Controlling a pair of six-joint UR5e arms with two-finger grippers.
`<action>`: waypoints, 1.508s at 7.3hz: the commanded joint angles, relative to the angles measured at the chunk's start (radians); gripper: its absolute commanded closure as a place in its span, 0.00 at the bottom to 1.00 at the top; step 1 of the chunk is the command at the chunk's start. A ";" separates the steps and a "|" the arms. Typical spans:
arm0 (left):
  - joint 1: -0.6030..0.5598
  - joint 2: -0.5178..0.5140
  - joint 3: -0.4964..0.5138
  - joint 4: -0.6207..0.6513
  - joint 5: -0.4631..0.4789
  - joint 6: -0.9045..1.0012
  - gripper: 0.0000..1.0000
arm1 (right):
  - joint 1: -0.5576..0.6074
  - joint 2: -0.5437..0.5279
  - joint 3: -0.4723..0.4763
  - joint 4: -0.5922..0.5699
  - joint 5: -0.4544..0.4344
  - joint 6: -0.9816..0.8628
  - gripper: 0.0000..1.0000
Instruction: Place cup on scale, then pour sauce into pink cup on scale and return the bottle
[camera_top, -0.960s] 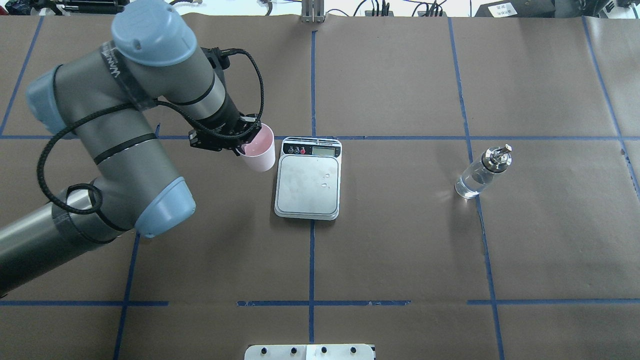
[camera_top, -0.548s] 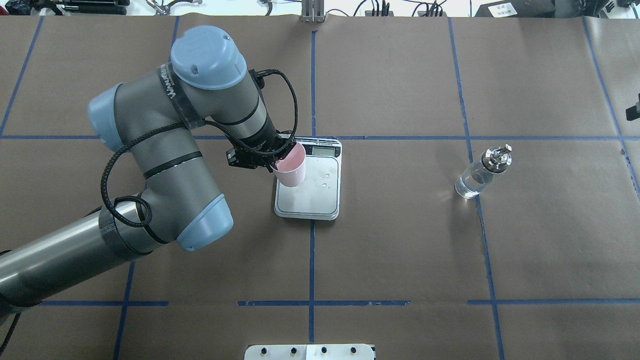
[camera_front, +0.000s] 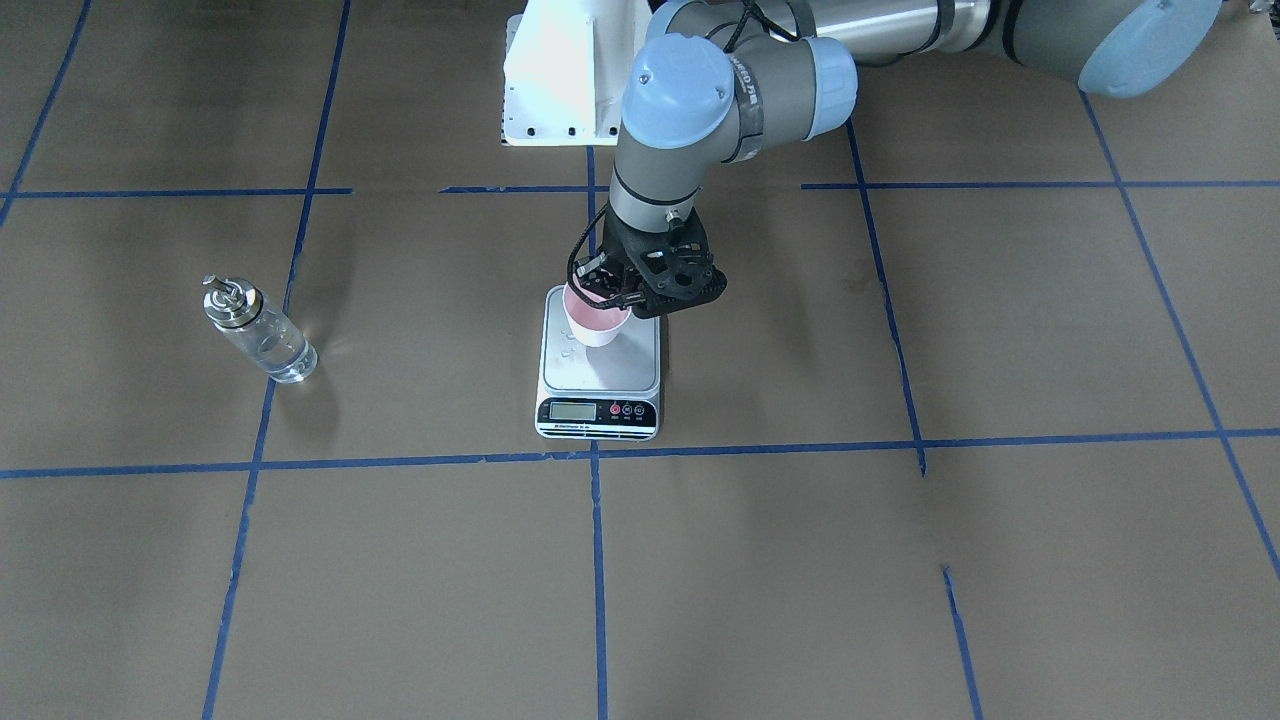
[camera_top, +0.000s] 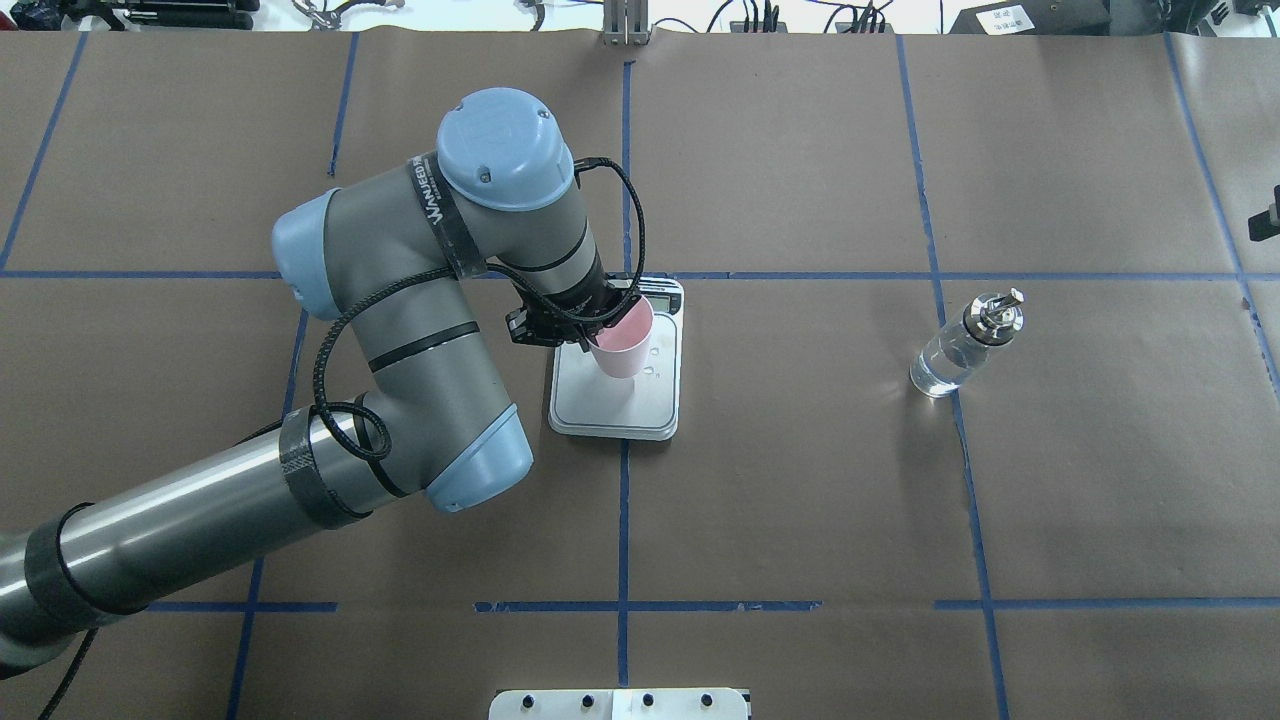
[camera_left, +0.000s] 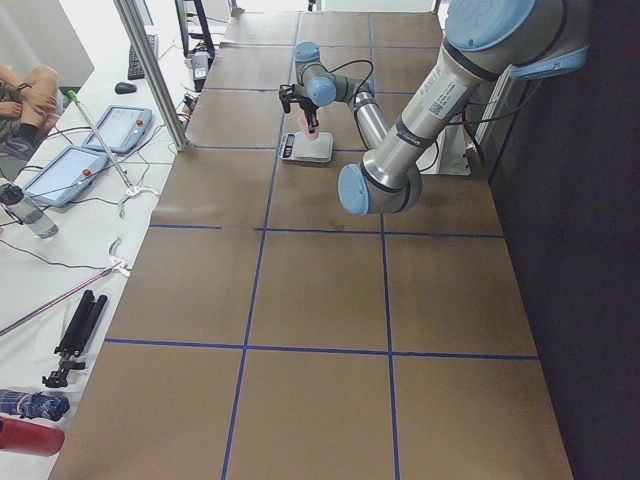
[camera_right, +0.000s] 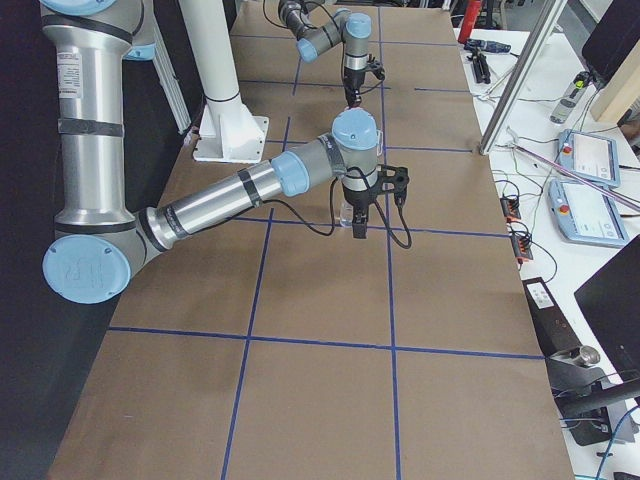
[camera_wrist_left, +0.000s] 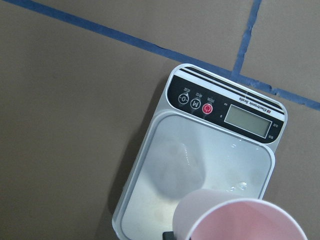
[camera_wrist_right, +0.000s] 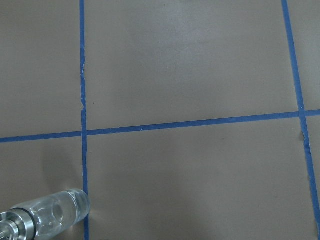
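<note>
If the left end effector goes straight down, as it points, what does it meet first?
Probably the scale: the cup in the left end effector is over its platform and would touch first. Gap unclear.

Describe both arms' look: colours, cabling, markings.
The left arm has grey tubular links, pale blue joint caps and black bands, one with white lettering. A black braided cable loops outside it to the black, open-framed left gripper. The right arm has the same grey links and blue caps.

Left arm extended, left hand (camera_top: 593, 335) clamped, pointing down
</note>
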 joint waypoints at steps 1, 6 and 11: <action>0.002 -0.001 0.026 -0.020 0.011 0.000 1.00 | 0.000 0.000 0.002 0.000 0.000 0.000 0.00; 0.006 0.002 0.022 -0.021 0.012 0.006 0.30 | -0.087 -0.032 0.101 0.000 -0.040 0.144 0.00; -0.049 0.054 -0.152 -0.014 0.005 0.018 0.00 | -0.253 -0.034 0.224 0.000 -0.144 0.327 0.00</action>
